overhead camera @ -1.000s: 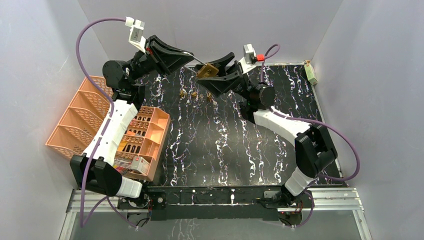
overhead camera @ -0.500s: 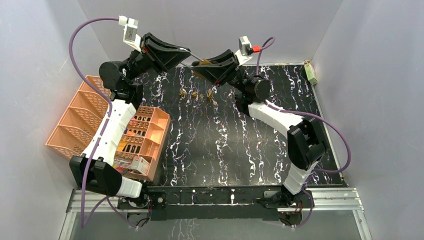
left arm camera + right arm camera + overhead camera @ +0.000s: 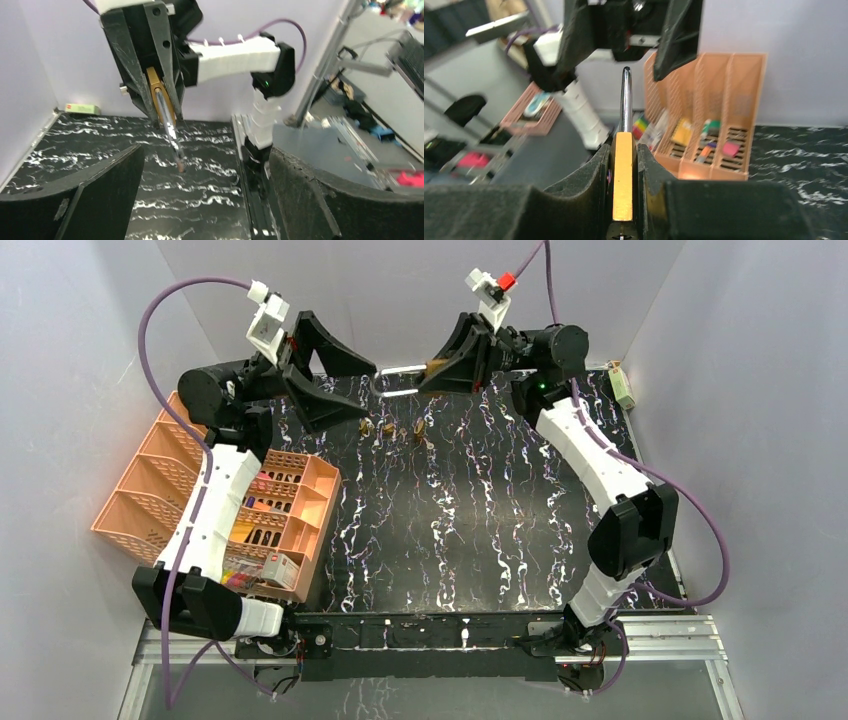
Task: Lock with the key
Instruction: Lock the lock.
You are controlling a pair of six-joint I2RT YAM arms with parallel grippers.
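Since half a second ago the left pincer [image 3: 367, 392] has spread wide. The right pincer [image 3: 440, 368] has turned, still clamped on the brass padlock [image 3: 623, 185], its shackle pointing left. Three small brass pieces [image 3: 388, 429] lie on the black, white-veined worktop [image 3: 450, 530]. An orange organiser [image 3: 150, 490] stands at left, with lilac walls around.

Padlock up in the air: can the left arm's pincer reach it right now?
Probably yes. The left pincer is open and faces the padlock, which the right pincer clamps above the table. Nothing shows in the gap between them.
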